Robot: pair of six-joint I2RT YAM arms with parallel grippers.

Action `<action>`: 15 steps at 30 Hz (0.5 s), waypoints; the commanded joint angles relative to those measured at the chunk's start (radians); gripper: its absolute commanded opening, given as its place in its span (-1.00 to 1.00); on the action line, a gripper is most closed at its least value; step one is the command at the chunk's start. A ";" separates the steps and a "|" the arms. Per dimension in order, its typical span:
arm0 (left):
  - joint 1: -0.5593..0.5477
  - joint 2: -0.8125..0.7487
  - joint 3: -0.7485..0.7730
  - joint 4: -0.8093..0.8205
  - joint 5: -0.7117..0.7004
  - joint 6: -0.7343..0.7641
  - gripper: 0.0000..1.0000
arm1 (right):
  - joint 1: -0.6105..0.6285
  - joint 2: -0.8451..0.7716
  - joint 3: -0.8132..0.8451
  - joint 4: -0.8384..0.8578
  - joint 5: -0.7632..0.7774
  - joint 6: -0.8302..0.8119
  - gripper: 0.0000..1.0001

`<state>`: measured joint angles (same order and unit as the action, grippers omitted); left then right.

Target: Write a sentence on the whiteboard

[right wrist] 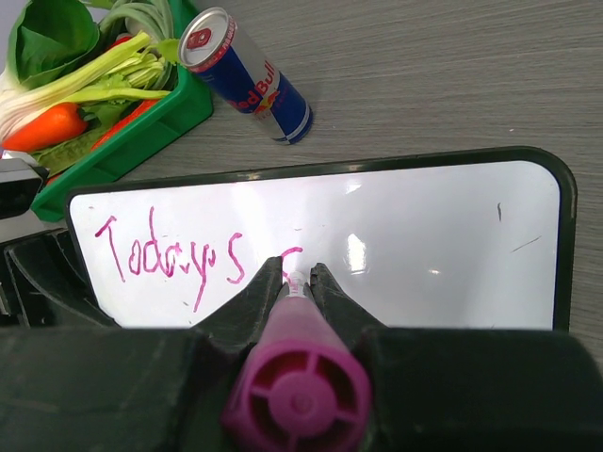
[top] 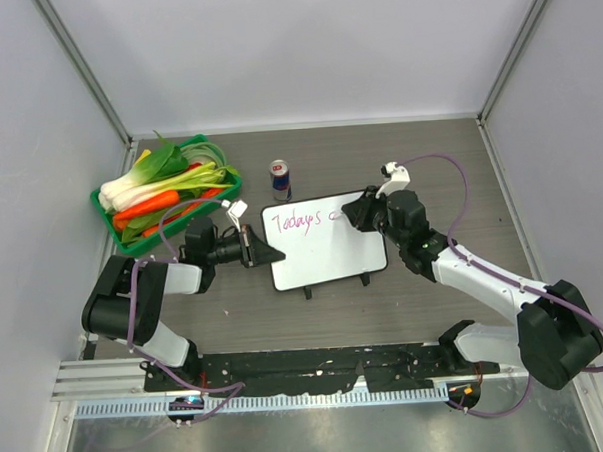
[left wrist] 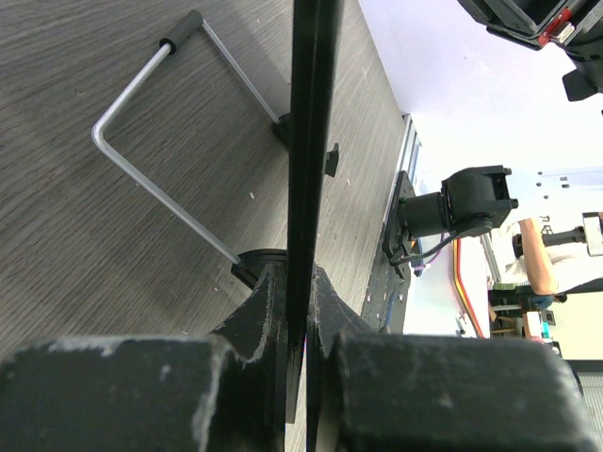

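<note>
Tabletop [top: 429, 160]: carrying the whiteboard [top: 327, 247] mid-frame.
Left gripper [left wrist: 300, 301]: clamping the whiteboard's left edge.
Right gripper [right wrist: 297, 278]: squeezing a pink marker [right wrist: 297, 386], tip touching the sentence [right wrist: 174, 259].

The whiteboard [right wrist: 424, 217] looks glossy, the table [right wrist: 452, 66] matt wood-grain, the can [right wrist: 250, 80] shiny metal, the basket [right wrist: 141, 132] and marker [right wrist: 294, 395] smooth plastic.

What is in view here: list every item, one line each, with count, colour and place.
whiteboard: one, white, dark-edged, table centre
sentence: one, pink, unfinished, "Todays" plus a started letter, board's top left
marker: one, magenta, tip at the board's writing
can: one, blue and silver, behind the board
tray: one, green, table's far left
vegetables: several, green, white, orange, in the tray
table: one, grey-brown wood grain
left gripper: one, black, shut on board's left edge
right gripper: one, black, shut on marker
</note>
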<state>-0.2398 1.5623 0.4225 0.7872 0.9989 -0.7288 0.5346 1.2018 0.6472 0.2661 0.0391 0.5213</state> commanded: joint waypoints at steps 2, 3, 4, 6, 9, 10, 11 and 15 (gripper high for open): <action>0.000 0.022 0.009 -0.055 -0.066 0.031 -1.00 | -0.004 0.007 0.038 -0.036 0.087 -0.027 -0.99; -0.001 0.022 0.007 -0.054 -0.066 0.031 -1.00 | -0.005 0.007 0.043 -0.036 0.090 -0.029 -0.99; 0.000 0.021 0.007 -0.054 -0.066 0.031 -1.00 | -0.004 0.004 0.045 -0.036 0.090 -0.024 -0.99; 0.002 0.022 0.007 -0.054 -0.066 0.031 -1.00 | -0.004 0.002 0.048 -0.031 0.094 -0.023 -0.99; 0.000 0.021 0.007 -0.054 -0.065 0.031 -1.00 | -0.004 0.002 0.054 -0.030 0.102 -0.023 -0.99; 0.000 0.022 0.007 -0.054 -0.065 0.031 -1.00 | -0.004 0.002 0.054 -0.030 0.102 -0.023 -0.99; 0.000 0.021 0.007 -0.054 -0.065 0.031 -1.00 | -0.004 0.004 0.057 -0.028 0.102 -0.020 -0.99; 0.000 0.021 0.007 -0.054 -0.065 0.031 -1.00 | -0.004 0.013 0.069 -0.028 0.099 -0.015 -0.99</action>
<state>-0.2398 1.5623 0.4225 0.7876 0.9989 -0.7284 0.5346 1.2022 0.6716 0.2455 0.0906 0.5213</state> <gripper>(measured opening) 0.071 0.201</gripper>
